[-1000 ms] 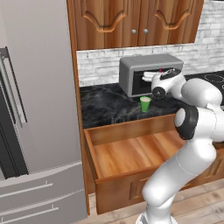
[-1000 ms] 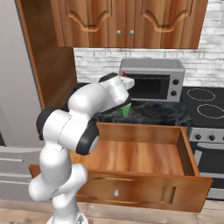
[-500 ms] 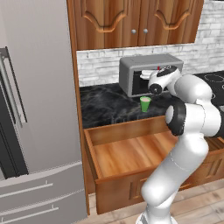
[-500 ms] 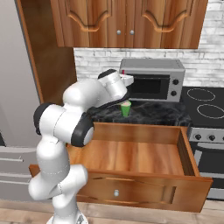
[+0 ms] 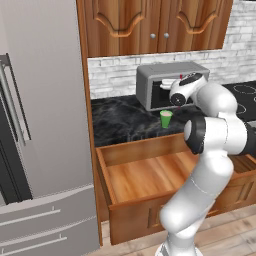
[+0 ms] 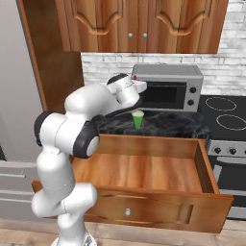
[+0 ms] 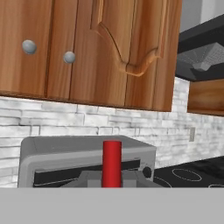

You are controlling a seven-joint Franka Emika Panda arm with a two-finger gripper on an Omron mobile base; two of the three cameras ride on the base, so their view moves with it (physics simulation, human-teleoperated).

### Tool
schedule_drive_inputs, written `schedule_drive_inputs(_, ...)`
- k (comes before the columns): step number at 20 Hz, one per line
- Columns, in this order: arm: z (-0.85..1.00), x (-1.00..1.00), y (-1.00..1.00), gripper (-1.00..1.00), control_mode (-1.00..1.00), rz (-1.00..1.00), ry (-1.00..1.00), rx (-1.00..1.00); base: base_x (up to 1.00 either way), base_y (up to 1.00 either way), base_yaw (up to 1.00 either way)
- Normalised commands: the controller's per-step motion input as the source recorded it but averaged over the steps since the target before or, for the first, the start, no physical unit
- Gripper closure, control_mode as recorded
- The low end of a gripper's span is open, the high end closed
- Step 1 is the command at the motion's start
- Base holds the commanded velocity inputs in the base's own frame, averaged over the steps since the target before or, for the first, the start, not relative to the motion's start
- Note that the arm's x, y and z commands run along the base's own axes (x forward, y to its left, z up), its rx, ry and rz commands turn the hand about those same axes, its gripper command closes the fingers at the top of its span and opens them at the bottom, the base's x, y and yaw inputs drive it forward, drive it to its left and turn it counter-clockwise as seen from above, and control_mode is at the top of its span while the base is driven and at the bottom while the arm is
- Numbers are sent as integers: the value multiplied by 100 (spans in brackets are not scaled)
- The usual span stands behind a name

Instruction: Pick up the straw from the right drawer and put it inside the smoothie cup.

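Left base view, claw raised above the smoothie cup on the dark surface, right base view, right drawer open below the cup, hand view, claw clamped on the upright straw, microwave behind

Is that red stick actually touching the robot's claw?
Touching. In the hand view the straw rises from between the light grey finger tips of the gripper, which is shut on it.
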Motion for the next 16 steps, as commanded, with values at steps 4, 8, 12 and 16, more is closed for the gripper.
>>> schedule_drive_inputs(4, -4, 0, 0, 100, -100, 0, 0, 0, 0, 0, 0)
schedule_drive_inputs(8, -23, 0, 0, 100, -100, 0, 0, 0, 0, 0, 0)
schedule_drive_inputs(12, -26, 0, 0, 100, -100, 0, 0, 1, 0, 0, 0)
schedule_drive_inputs(16, -20, 2, 0, 100, -100, 0, 0, 6, 0, 0, 0)
